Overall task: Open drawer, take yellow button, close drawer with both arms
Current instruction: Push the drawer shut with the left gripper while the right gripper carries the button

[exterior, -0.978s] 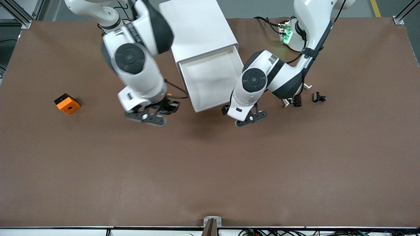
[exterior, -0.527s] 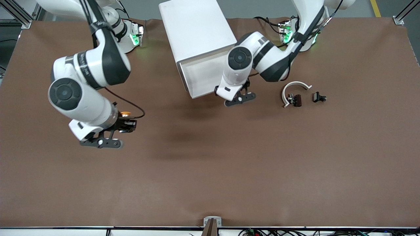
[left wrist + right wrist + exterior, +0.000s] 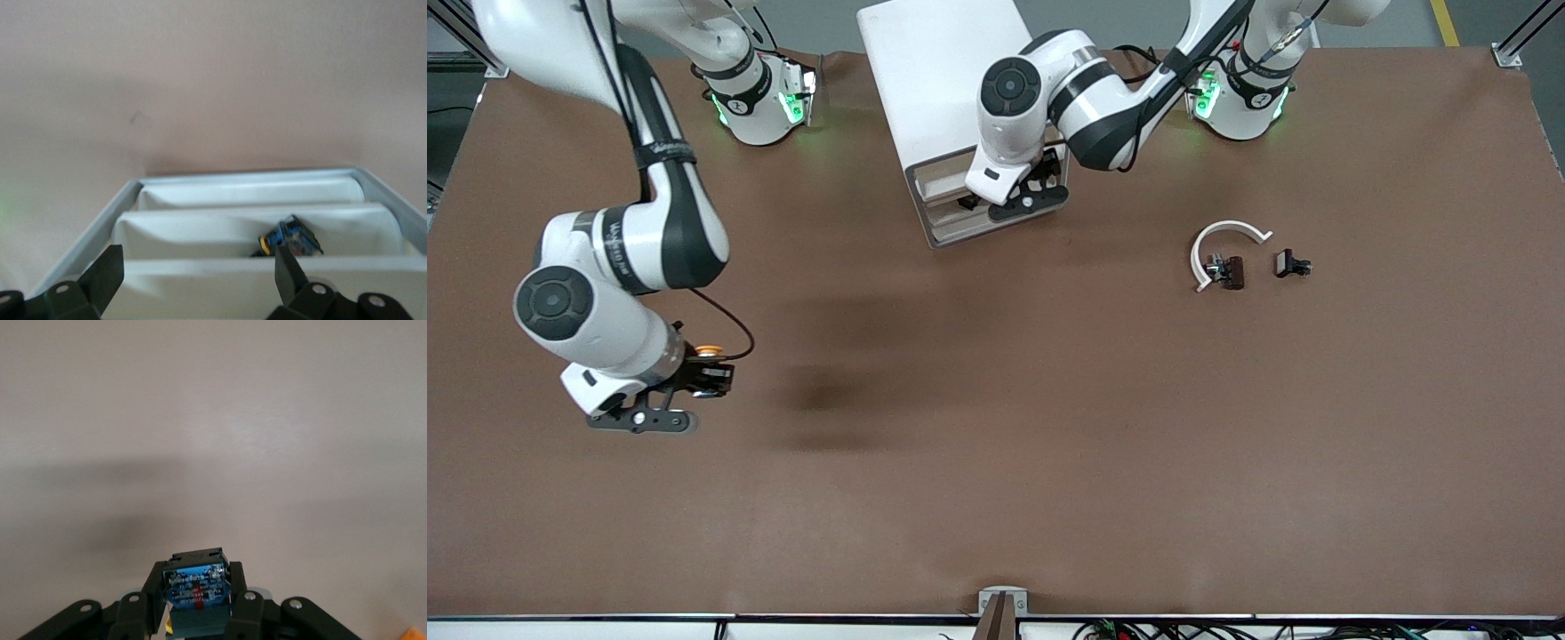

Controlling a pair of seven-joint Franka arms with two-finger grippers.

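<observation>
Your counter (image 3: 1049,444) is a flat, matte brown sheet. The white boxy cabinet (image 3: 943,80) stands between the two arm bases, smooth and plain on top. Its front shows stacked cream strips, and the drawer (image 3: 947,182) sits pushed in, flush with the others.

Your left hand (image 3: 1033,191) is right at the cabinet front, its dark fingers (image 3: 107,277) spread wide apart with nothing between them. In the left wrist view you look down along the white fronts of the closed drawers; a small blue and black part (image 3: 293,238) lies in one of them.

Your right hand (image 3: 694,378) is over bare counter toward the right arm's end, its fingers clamped together on the button (image 3: 711,353). The button shows a round orange-yellow cap in the front view; the right wrist view shows its squarish black body with a blue labelled face (image 3: 195,581) gripped between the pads.

A white curved arc (image 3: 1223,236) lies toward the left arm's end, with small black parts (image 3: 1232,271) beside it.
</observation>
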